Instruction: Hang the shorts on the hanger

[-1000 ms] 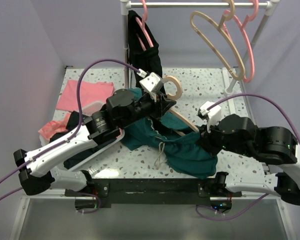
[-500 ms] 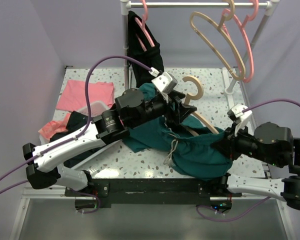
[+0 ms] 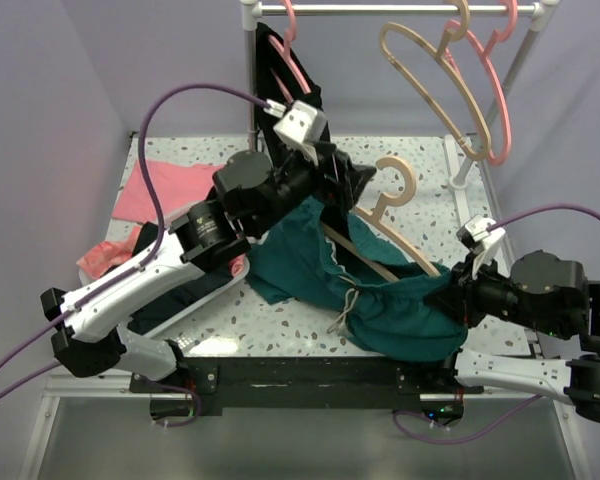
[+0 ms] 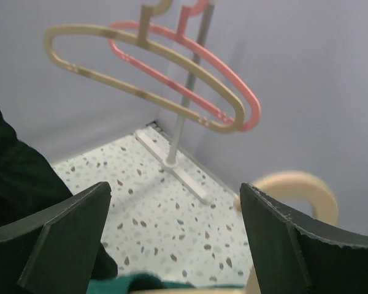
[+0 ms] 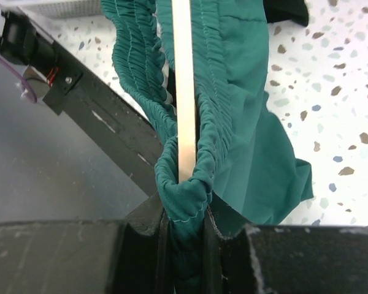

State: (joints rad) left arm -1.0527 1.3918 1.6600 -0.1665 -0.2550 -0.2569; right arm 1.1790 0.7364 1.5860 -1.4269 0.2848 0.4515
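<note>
The dark teal shorts (image 3: 385, 310) lie at the table's front with the tan hanger (image 3: 395, 188) pushed into their waistband, its hook sticking out at the back. My right gripper (image 3: 460, 292) is shut on the waistband's end. In the right wrist view the gathered shorts (image 5: 185, 196) are pinched in that gripper (image 5: 185, 245), and the hanger's pale arm (image 5: 183, 92) runs inside the band. My left gripper (image 3: 352, 185) hangs open just left of the hook. The left wrist view shows this gripper (image 4: 175, 211) holding nothing, with the hanger's hook (image 4: 294, 187) beside the right finger (image 4: 306, 245).
A clothes rail (image 3: 380, 10) at the back carries a tan hanger (image 3: 430, 80), pink hangers (image 3: 492, 90) and a black garment (image 3: 290, 95). Its upright pole (image 3: 252, 100) stands behind my left arm. Pink cloths (image 3: 170, 190) lie at the left.
My left gripper opened, let go of the hanger and lifted back from it. My right gripper pulled the waistband to the right, and the hanger slid right with it.
</note>
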